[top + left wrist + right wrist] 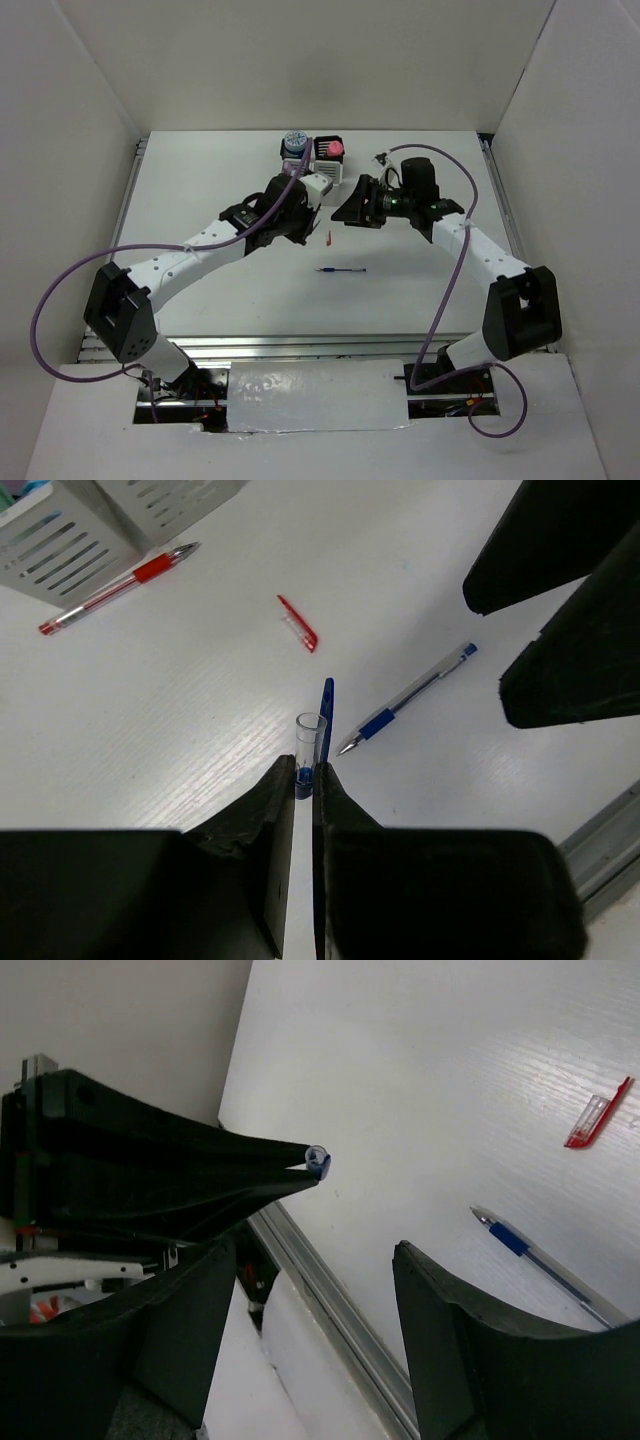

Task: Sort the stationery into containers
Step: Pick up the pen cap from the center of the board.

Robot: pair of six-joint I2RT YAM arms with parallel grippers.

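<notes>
Two pens: a thin red gel pen (115, 585) with a clear barrel lies just beside the cups. A thin blue pen (405, 698), also clear-barrelled, lies further out. Both show bare metal tips.
Two caps: a small red plastic cap (298, 623) with a clip lies loose on the counter between the two pens. A clear tubular blue clip cap (309, 742) is up in the left gripper.
Left gripper: the left gripper (305, 770) has its matte black wedge fingers pinched nearly together on the lower end of the blue clip cap, holding it upright above the counter.
Right gripper: the right gripper (315, 1250) is spread wide with nothing between its fingers, near the left gripper's tip.
Cups: the square slotted pen cups (60, 550) form a joined block at the far edge. Two pale grey ones show in the left wrist view.
Cup contents: one blue round roll (295, 140) and one pink-capped tube (336, 148) sit in the block.
Counter: the white counter (150, 730) has a fine ribbed grain.
</notes>
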